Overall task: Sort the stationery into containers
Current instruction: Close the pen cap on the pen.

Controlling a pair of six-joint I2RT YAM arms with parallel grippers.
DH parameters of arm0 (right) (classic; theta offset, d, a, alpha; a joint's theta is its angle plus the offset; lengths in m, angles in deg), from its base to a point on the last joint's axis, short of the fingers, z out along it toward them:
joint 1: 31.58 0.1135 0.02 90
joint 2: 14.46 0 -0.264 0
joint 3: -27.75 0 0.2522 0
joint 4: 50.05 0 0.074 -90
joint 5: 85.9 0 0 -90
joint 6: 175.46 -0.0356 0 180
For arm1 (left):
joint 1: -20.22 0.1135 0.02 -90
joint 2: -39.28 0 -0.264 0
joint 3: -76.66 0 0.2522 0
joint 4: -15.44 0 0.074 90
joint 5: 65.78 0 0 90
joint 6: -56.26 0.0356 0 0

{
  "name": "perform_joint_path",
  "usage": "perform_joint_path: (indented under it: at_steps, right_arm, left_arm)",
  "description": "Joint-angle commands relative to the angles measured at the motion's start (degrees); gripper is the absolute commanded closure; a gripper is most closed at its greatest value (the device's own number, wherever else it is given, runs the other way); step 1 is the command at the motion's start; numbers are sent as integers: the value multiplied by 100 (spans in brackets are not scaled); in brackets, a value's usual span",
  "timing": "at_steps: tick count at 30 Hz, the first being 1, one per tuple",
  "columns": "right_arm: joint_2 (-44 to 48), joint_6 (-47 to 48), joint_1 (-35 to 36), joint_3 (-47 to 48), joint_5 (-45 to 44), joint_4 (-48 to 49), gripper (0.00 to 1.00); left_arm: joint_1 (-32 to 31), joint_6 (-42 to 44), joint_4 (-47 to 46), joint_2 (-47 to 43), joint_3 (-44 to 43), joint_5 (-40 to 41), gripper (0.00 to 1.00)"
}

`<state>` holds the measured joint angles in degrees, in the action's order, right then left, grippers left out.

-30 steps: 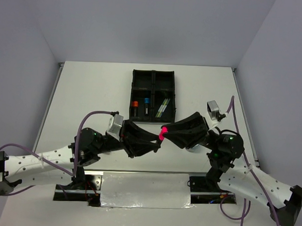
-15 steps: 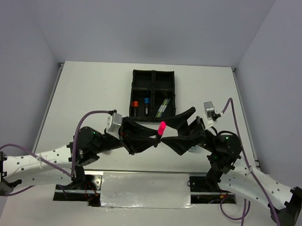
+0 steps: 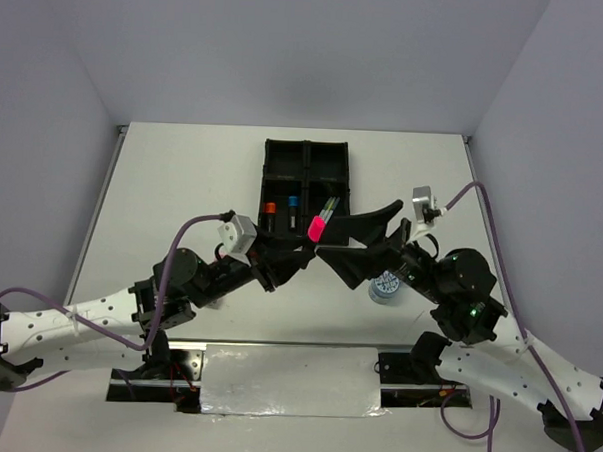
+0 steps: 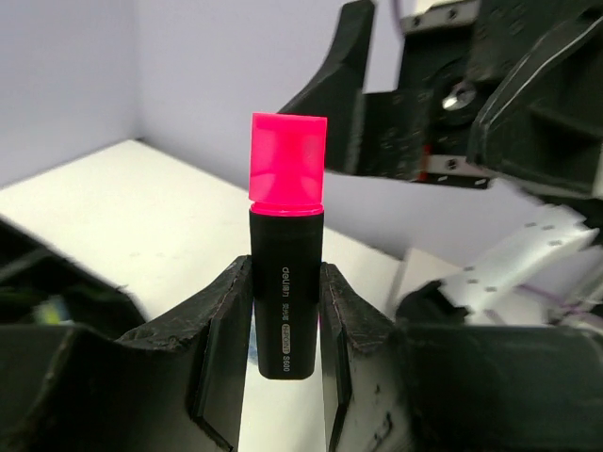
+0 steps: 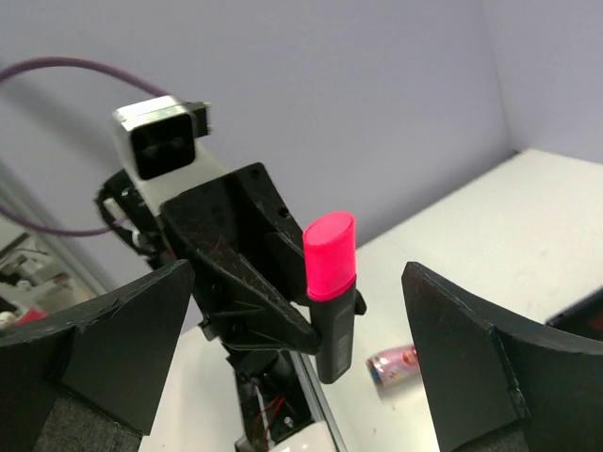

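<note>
I held a black highlighter (image 4: 285, 240) with a pink cap in my left claw (image 4: 283, 315), body pinched, cap end sticking out past the fingertips, in the air. The black four-compartment tray (image 3: 267, 174) sat just beyond that claw. Its near-left compartment had an orange-capped highlighter (image 3: 269, 213) and a blue-capped highlighter (image 3: 292, 206), and its near-right had thin pens (image 3: 328, 204). A blue-white roll (image 3: 385, 288) sat off to the claw's right.

Smooth matt-black plastic highlighter (image 4: 285, 301), glossy pink cap (image 4: 287, 155); rough matt end effector pads (image 4: 219, 325)

White table (image 3: 173, 180), plain lavender walls (image 3: 309, 46) on three sides, even light
</note>
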<state>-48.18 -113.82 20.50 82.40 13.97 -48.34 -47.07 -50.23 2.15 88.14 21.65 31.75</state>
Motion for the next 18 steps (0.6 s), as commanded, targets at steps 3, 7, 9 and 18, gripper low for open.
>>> perform_joint_path:
  at_steps: [3,7,9,18]
  right_arm:
    - [-547,375,451,823,-1196,-1386,1]
    - [-987,305,611,1228,-1917,-1844,6]
    - [-1189,261,637,1369,-2049,-1933,9]
    - [-1603,94,690,1536,-2235,-1828,41]
  left_arm:
    - [-65,805,208,35,-400,952,100]
    - [-127,1077,191,115,-454,1101,100]
    - [-153,1130,182,132,-462,1171,100]
    - [-180,1271,235,176,-497,1383,100]
